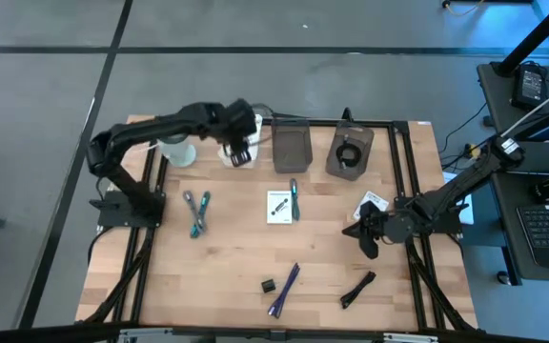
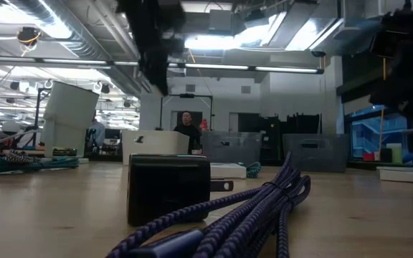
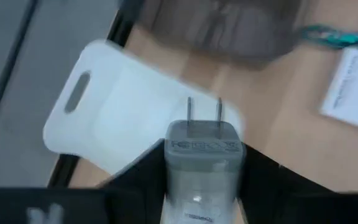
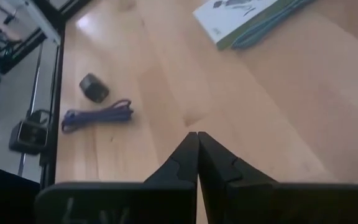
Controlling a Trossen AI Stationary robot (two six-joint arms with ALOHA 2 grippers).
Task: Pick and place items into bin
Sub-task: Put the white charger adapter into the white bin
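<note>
Left gripper [image 3: 201, 180] clamped on a grey plug adapter [image 3: 201, 152], prongs pointing forward past the fingertips, a white cutting board [image 3: 110, 106] beneath and a grey bin [image 1: 292, 146] just beyond. Best carried level over the bin's mouth before letting go. Right gripper [image 4: 197, 155] idle, fingers pressed together, empty; purple cable [image 4: 97, 116] and black cube [image 4: 94, 88] well ahead.

The middle of the counter [image 1: 236, 267] is mostly bare wood, so an end effector could pass there. At 12 o'clock two grey bins [image 1: 292, 146] stand side by side and block the far edge. A white card [image 1: 279, 207] lies near the centre. At 6 o'clock a purple cable [image 1: 284, 289] and a small black cube [image 1: 268, 285] lie close together.
</note>
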